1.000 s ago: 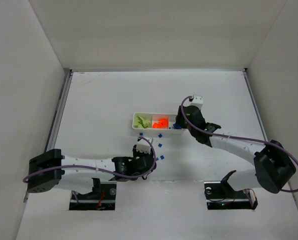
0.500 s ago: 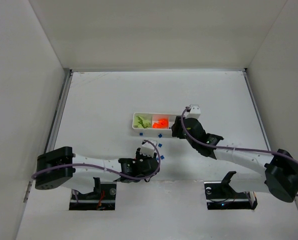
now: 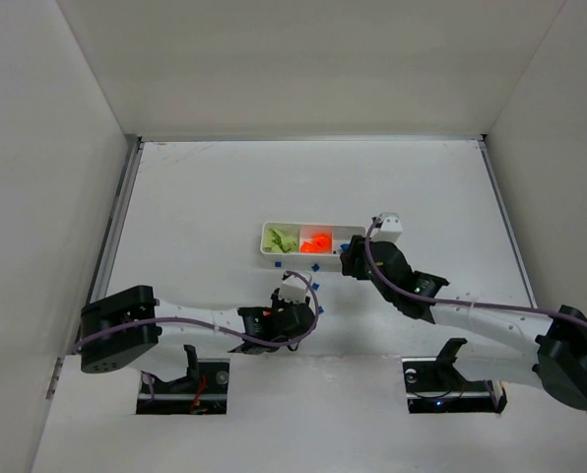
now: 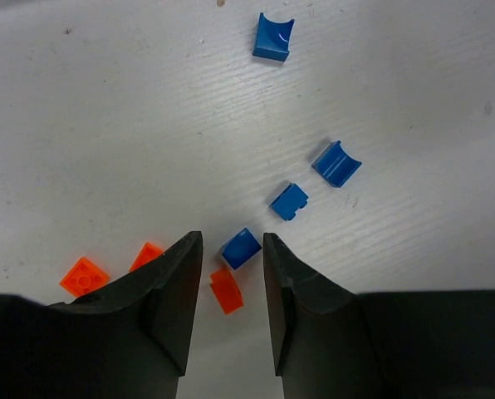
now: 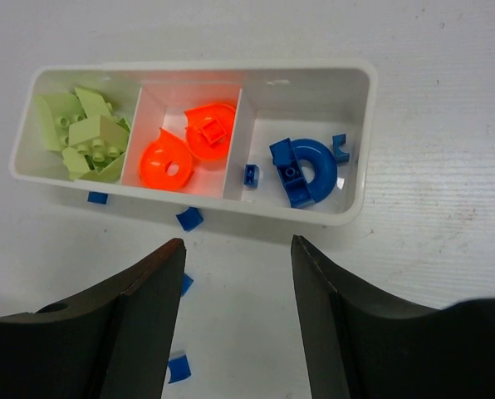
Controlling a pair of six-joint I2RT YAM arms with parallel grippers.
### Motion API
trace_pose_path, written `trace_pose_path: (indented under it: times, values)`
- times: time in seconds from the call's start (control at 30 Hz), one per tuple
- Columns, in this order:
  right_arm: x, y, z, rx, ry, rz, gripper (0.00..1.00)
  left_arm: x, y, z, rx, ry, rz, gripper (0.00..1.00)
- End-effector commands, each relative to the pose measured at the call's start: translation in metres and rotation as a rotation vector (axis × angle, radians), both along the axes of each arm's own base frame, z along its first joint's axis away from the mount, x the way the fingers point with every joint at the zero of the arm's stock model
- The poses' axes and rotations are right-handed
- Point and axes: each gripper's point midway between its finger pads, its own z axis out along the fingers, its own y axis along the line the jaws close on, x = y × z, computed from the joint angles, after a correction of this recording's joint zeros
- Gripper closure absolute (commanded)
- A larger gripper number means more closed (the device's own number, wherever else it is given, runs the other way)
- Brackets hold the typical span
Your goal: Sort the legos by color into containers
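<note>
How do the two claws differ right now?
The left gripper has narrow jaws straddling a loose blue lego on the table; the right gripper has wider jaws with no lego centred between them. The left gripper hangs over scattered legos, the right gripper before the tray. Both are black, two-fingered.

Left gripper (image 4: 231, 241) down, jaws narrowly apart, right gripper (image 5: 237, 243) spread wide, apparently hovering
</note>
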Motion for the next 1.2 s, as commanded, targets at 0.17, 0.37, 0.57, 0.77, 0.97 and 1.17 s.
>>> trace_pose_path:
  times: [0.17, 0.37, 0.57, 0.77, 0.97, 1.17]
  values:
    - [-0.008, 0.002, 0.018, 0.063, -0.045, 0.002, 0.41, 0.009, -0.013, 0.006, -0.015, -0.012, 0.002, 0.73]
    - [-0.012, -0.006, 0.020, 0.064, -0.052, -0.009, 0.41, 0.008, -0.015, 0.011, -0.018, -0.020, -0.009, 0.84]
    - [-0.017, -0.013, 0.023, 0.076, -0.062, -0.010, 0.41, 0.014, -0.013, 0.024, -0.053, -0.036, 0.001, 0.87]
    - [-0.025, -0.022, 0.019, 0.104, -0.056, -0.024, 0.41, 0.033, -0.022, 0.064, -0.133, -0.078, 0.018, 0.88]
    - [-0.032, -0.033, 0.003, 0.102, -0.006, -0.070, 0.41, 0.066, -0.053, 0.107, -0.209, -0.089, -0.002, 0.88]
    - [-0.041, -0.041, 0.000, 0.133, 0.013, -0.106, 0.42, 0.119, -0.089, 0.115, -0.253, -0.044, 0.005, 0.88]
